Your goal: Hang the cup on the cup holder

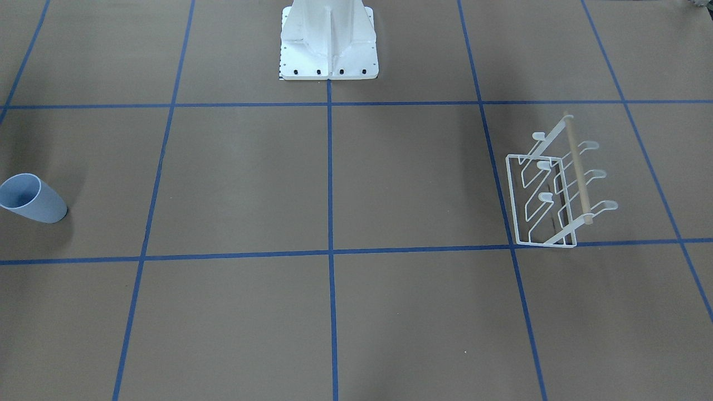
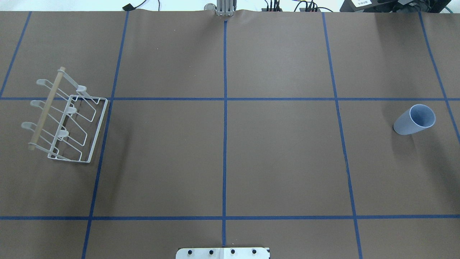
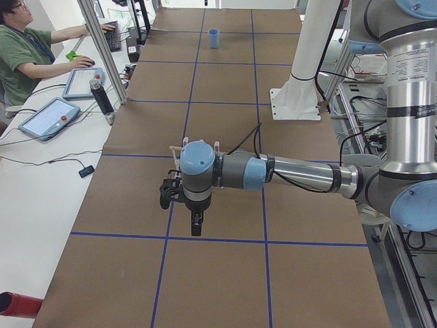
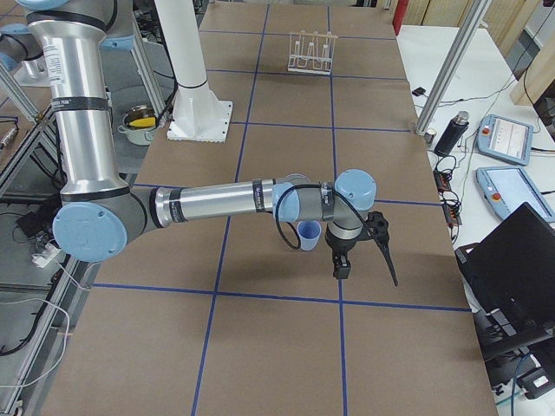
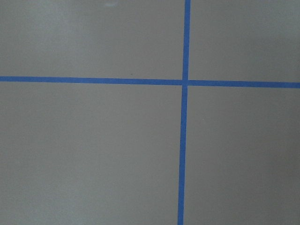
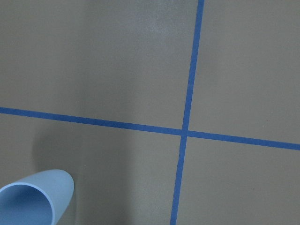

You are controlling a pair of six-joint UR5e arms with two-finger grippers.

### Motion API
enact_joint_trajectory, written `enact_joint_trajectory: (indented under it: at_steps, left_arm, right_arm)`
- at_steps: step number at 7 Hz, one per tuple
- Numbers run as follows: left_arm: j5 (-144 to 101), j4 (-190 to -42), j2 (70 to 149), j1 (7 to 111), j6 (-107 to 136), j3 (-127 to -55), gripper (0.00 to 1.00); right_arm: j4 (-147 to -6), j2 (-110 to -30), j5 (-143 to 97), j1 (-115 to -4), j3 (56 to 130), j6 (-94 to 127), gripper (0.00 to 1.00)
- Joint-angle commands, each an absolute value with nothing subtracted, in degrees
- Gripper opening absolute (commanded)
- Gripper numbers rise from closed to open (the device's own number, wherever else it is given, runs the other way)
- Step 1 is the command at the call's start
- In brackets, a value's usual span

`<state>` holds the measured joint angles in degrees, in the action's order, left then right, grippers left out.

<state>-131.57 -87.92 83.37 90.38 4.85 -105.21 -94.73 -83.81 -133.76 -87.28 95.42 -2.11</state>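
A: Overhead view: the cup [image 2: 414, 120] stands upright, mouth up, on the tabletop [image 2: 280, 158] at the robot's right. The cup holder [image 2: 68, 115] stands at its left, well apart.

B: Only the side views show the left gripper [image 3: 196, 223] and the right gripper [image 4: 340, 263]. Whether either is spread or closed cannot be told. The right wrist view crops the cup at its lower corner.
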Motion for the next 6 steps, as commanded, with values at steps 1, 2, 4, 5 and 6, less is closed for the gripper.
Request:
enact_joint_trajectory:
  at_steps: [1, 2, 4, 5, 6]
  left_arm:
    - [-131.9, -88.2, 82.8, 90.1, 4.9, -107.8, 0.99]
    - [-132.0, -88.7, 82.8, 90.0, 5.1, -108.0, 0.99]
    - [-131.9, -88.7, 84.3, 89.8, 5.0, -108.3, 0.99]
    - [-131.5, -88.6, 85.3, 89.8, 4.9, -108.5, 0.99]
    - [-131.9, -88.7, 85.6, 89.8, 4.9, -108.7, 0.99]
  right_arm:
    - [-94.7, -84.1, -134.6, -87.1, 97.2, -2.3, 1.00]
    - [-92.3, -84.0, -135.8, -86.2, 96.5, -2.4, 1.00]
    - [-86.4, -84.6, -137.4, -83.0, 96.2, -1.5, 1.00]
    - [-86.3, -84.0, -138.9, -81.6, 96.1, 0.9, 1.00]
    - [-86.3, -83.4, -140.8, -79.7, 96.2, 2.0, 1.00]
